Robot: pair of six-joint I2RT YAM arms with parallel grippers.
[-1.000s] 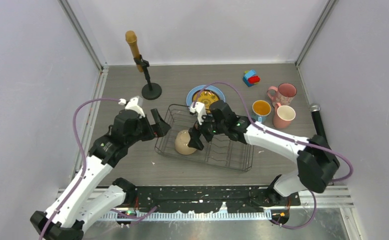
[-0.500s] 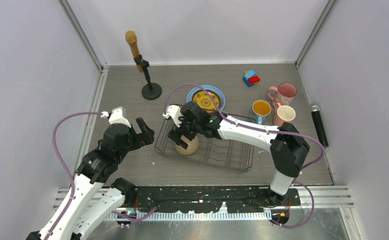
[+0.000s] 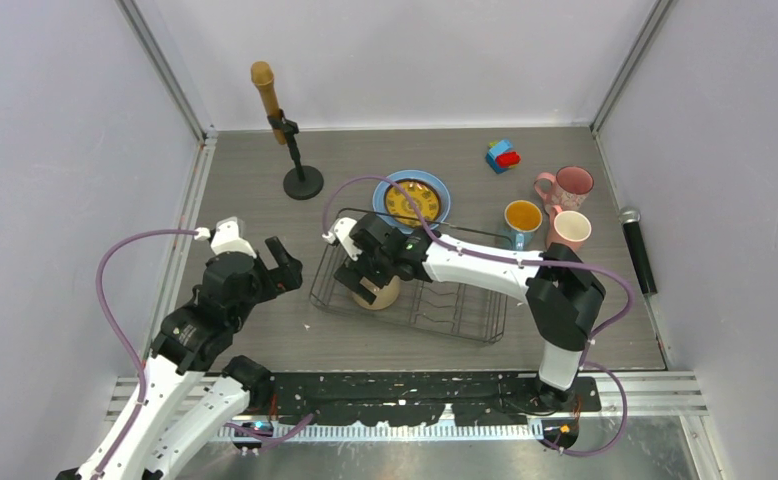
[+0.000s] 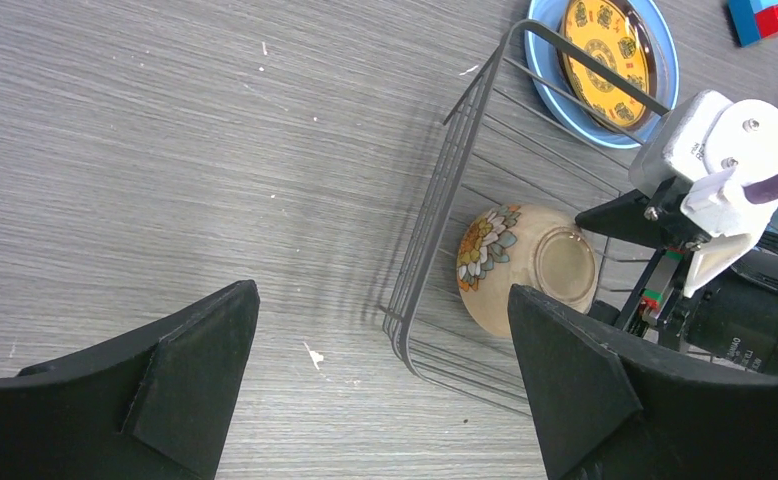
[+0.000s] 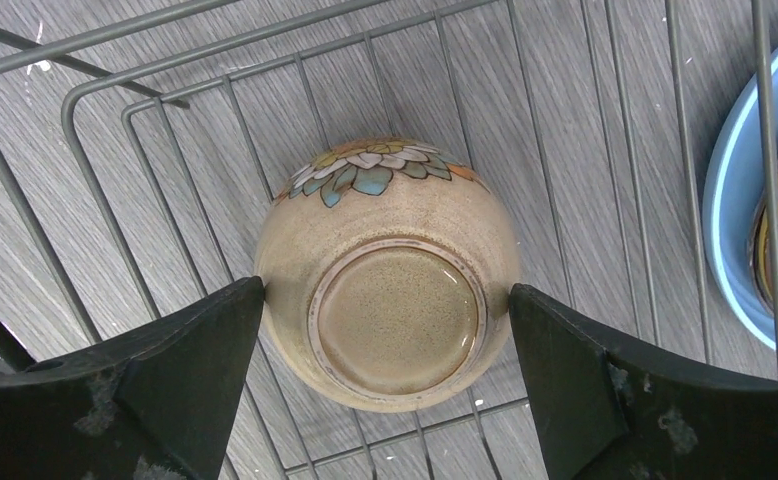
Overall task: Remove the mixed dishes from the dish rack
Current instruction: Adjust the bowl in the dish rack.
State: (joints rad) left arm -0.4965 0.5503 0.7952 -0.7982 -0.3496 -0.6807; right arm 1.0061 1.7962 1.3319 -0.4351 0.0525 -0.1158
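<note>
The beige bowl (image 5: 395, 270) lies upside down in the left end of the dish rack (image 3: 465, 318); it also shows in the top view (image 3: 384, 295) and the left wrist view (image 4: 525, 265). My right gripper (image 5: 386, 290) is open and straddles the bowl, with its fingertips (image 5: 235, 320) at the bowl's two sides. In the top view the right gripper (image 3: 365, 278) hides most of the bowl. My left gripper (image 3: 277, 268) is open and empty over the table, left of the rack. The yellow plate (image 3: 412, 200) lies on the light-blue plate (image 3: 437, 188) behind the rack.
A speckled pink mug (image 3: 569, 186), a blue mug (image 3: 522, 220) and a pink mug (image 3: 569, 232) stand right of the rack. A red-blue toy block (image 3: 502, 155) lies at the back. A microphone stand (image 3: 290, 150) is at the back left, and a black microphone (image 3: 637, 250) at the right.
My right gripper has moved down and now sits over the bowl. My left arm has drawn back to the left, away from the rack.
</note>
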